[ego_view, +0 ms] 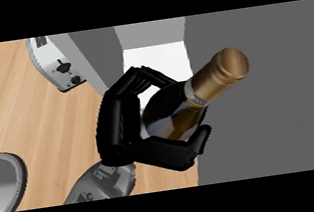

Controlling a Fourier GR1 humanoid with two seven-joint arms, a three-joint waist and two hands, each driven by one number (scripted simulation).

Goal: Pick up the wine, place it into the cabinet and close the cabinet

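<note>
Wine bottle (183, 109) sits inside the left hand (130, 132), fingers and thumb curled round its body; long axis runs up and rightward from the palm, gold cap leading. Cabinet (276, 86) lies just right of the hand, white opening beyond the fingertips.

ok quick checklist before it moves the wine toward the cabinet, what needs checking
1. Wine bottle held: ok. The hand has its fingers and thumb curled round the body.
2. Bottle off the counter: ok, it looks lifted, neck and gold cap pointing up toward the camera.
3. Cabinet open: cannot tell. A bright gap shows beside the grey panel, but no shelf is visible.
4. Path past the toaster: ok, it stands apart, to the left of the hand.
5. Other hand out of the way: cannot tell, it is not in view.
</note>
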